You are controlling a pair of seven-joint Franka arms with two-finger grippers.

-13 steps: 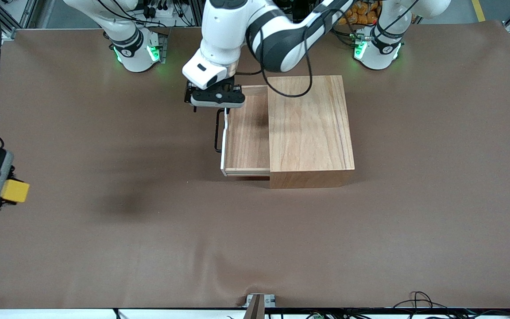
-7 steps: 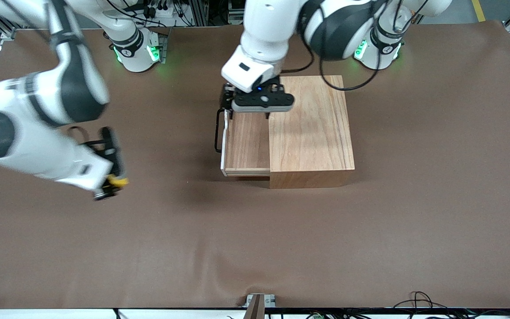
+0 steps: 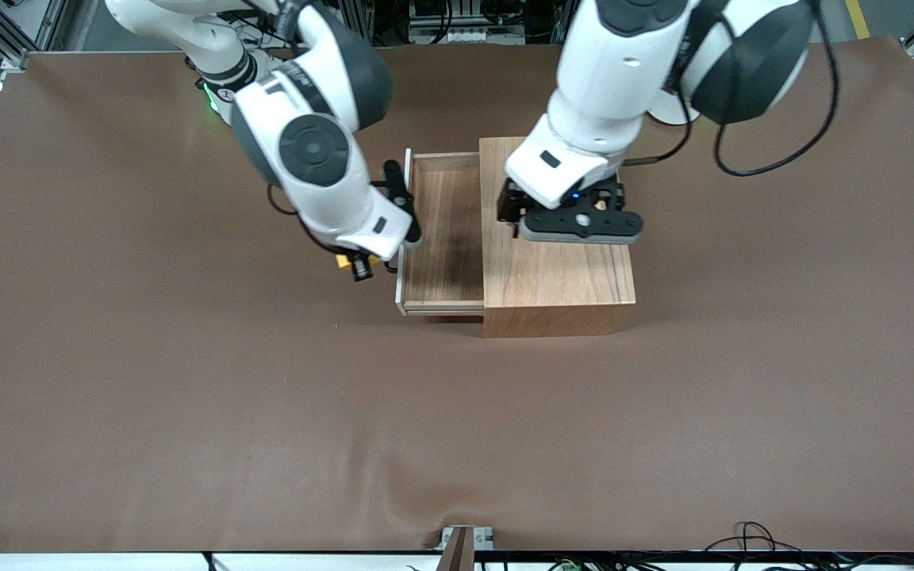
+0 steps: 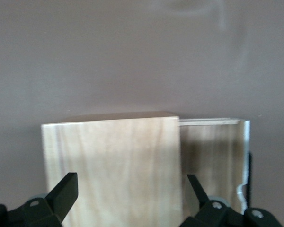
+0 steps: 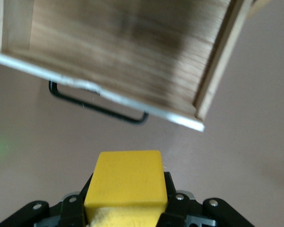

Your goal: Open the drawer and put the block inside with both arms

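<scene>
The drawer (image 3: 443, 238) is pulled out of the wooden box (image 3: 556, 262) toward the right arm's end of the table, and its tray holds nothing. My right gripper (image 3: 358, 268) is shut on the yellow block (image 3: 343, 262) and holds it just outside the drawer's white front edge (image 3: 401, 262). In the right wrist view the block (image 5: 128, 182) sits between the fingers, with the black loop handle (image 5: 99, 108) and the drawer (image 5: 128, 52) ahead of it. My left gripper (image 3: 580, 226) is open and empty over the box top (image 4: 111, 165).
Brown cloth (image 3: 266, 412) covers the whole table. The arm bases stand along the edge farthest from the front camera. A small metal clamp (image 3: 465, 539) sits at the nearest table edge.
My right arm has swung in from the right arm's end of the table with the block, up to the drawer's front. My left gripper has moved from over the handle to over the box top.
</scene>
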